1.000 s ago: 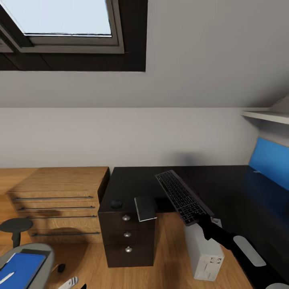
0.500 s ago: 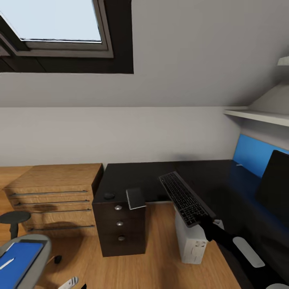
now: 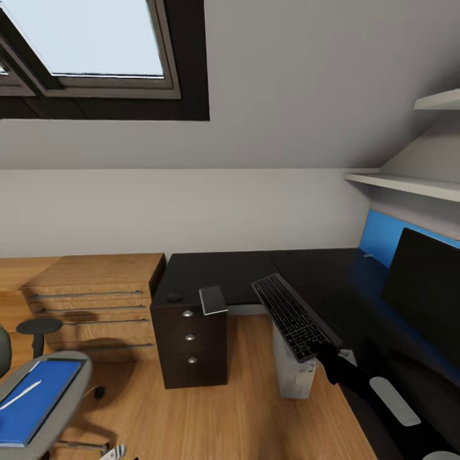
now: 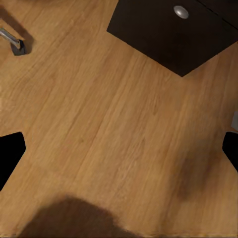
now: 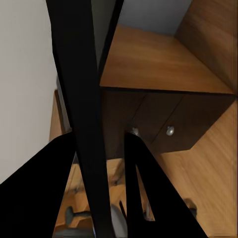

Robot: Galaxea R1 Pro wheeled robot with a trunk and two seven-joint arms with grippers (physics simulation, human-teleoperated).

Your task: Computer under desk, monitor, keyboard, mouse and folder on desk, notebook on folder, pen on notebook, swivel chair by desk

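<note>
From the head camera, the right pincer grips the keyboard by its near end, holding it tilted above the edge of the black surface, with the computer on the floor underneath. The monitor stands at right; the notebook overhangs the drawers; the folder and pen lie on the swivel chair

Left wrist: pincer fingers spread wide above wooden floor

Right wrist: fingers clamp the keyboard, seen edge-on
</note>
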